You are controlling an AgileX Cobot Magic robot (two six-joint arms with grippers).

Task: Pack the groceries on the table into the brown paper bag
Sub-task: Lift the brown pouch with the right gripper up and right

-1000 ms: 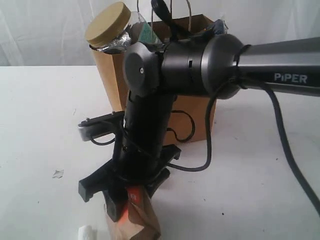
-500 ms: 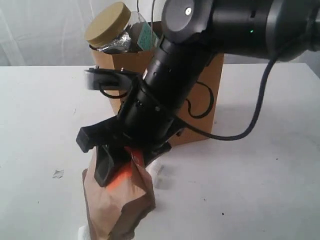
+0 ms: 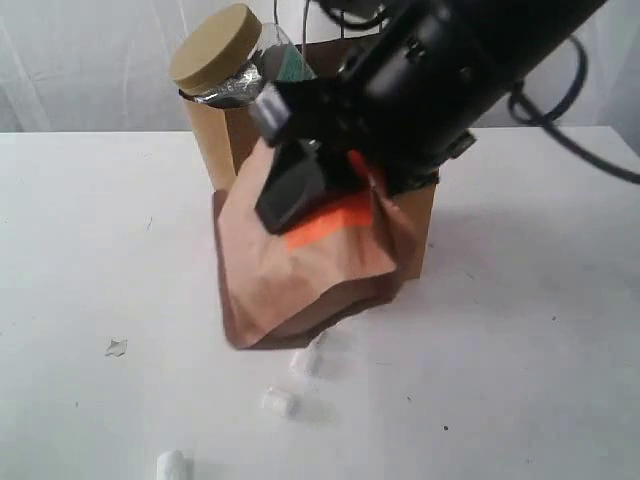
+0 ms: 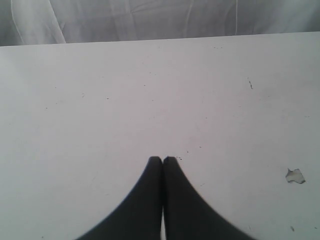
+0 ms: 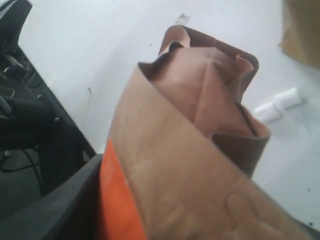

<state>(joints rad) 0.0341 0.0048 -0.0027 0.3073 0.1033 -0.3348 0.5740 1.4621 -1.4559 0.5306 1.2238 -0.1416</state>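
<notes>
My right gripper (image 3: 335, 195) is shut on the brown-orange pouch (image 3: 300, 275) and holds it in the air, tilted, right in front of the brown paper bag (image 3: 212, 150). In the right wrist view the pouch (image 5: 200, 150) fills the frame, with one dark finger (image 5: 65, 200) against its orange side. The other finger is hidden behind it. A clear jar with a mustard lid (image 3: 212, 48) sticks out of the bag's top at the left. My left gripper (image 4: 162, 160) is shut with nothing in it, low over the white table (image 4: 125, 90).
Small white cylindrical bits (image 3: 307, 360) (image 3: 278, 402) (image 3: 172, 463) lie on the table (image 3: 90, 250) in front of the bag. A torn scrap (image 3: 116, 347) lies at the left, and shows as a scrap (image 4: 295, 175) in the left wrist view. The right arm's black body covers the bag's upper right.
The right arm has lifted the pouch off the table near the front edge and carried it up and back to the bag's front. White bits under it now show.
</notes>
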